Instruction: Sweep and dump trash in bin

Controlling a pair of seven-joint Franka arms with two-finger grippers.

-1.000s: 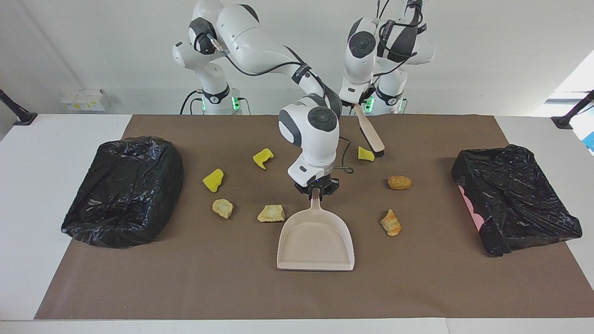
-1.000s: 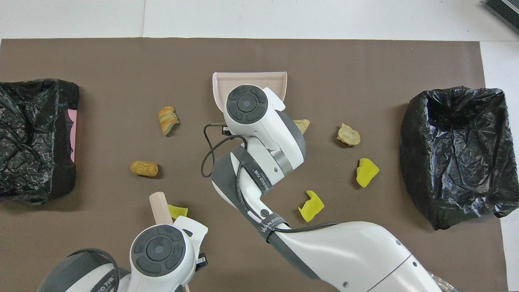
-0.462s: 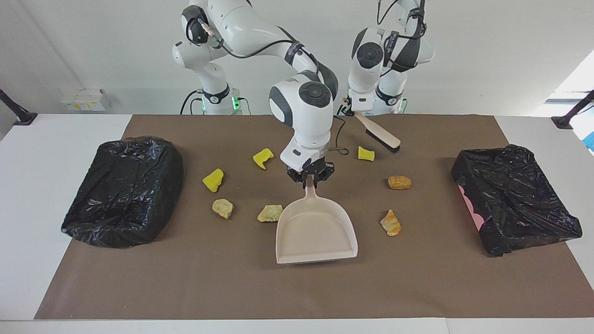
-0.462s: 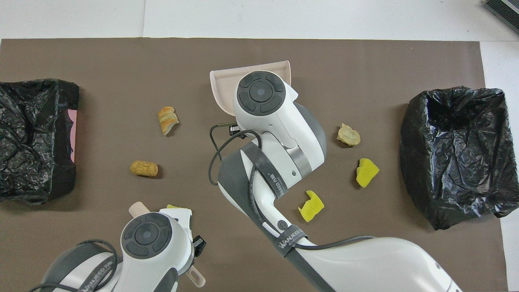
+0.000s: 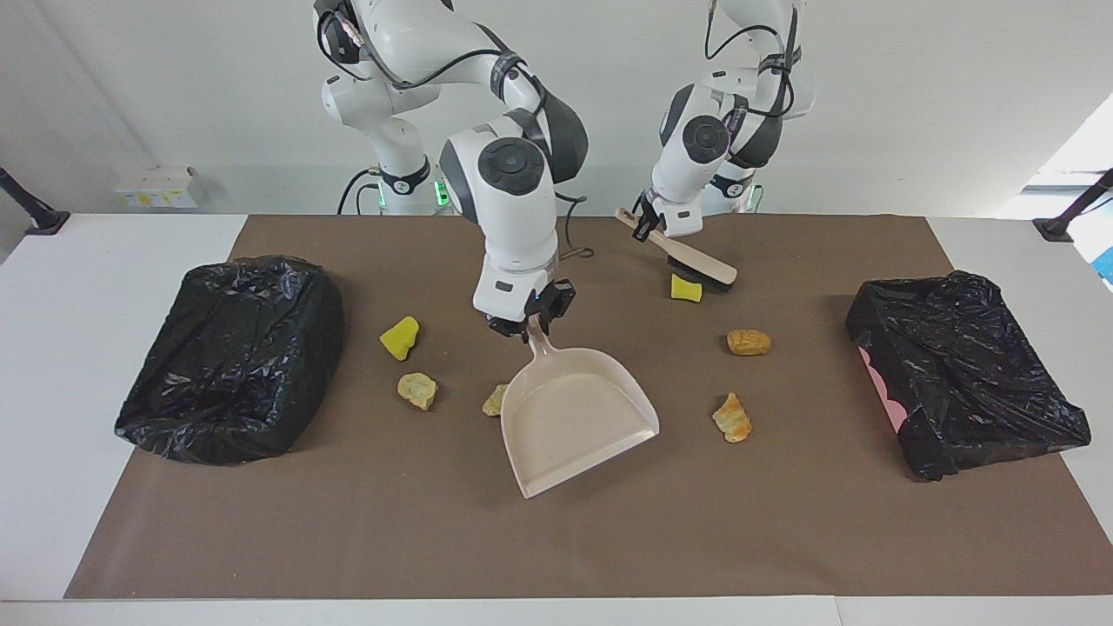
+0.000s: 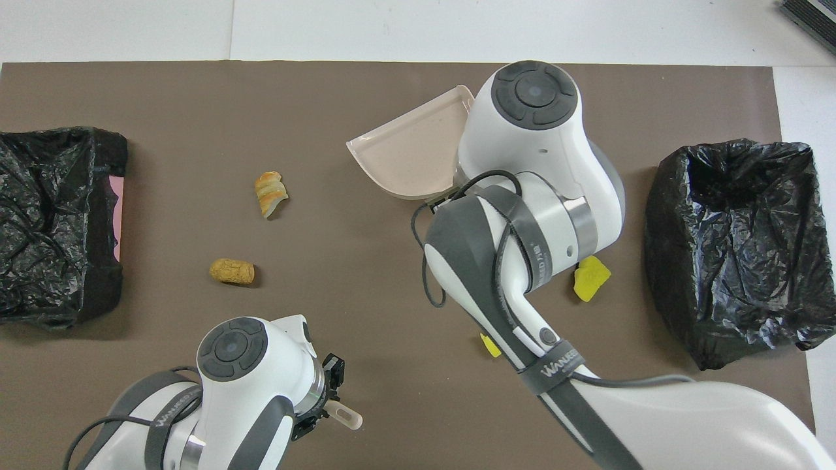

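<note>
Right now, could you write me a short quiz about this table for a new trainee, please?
1. True or false: the right hand is shut on the handle of the dustpan.
2. What does the left hand hold? A) a sponge B) the brush C) nothing
3. Fill in: the brush bristles are just above a ____ foam chunk.

Key: 1 true. 2 B. 3 yellow. Note that the dustpan is lifted and tilted, with no trash in it, and a tan lump shows beside its edge. A black-lined bin stands at each end of the table.
</note>
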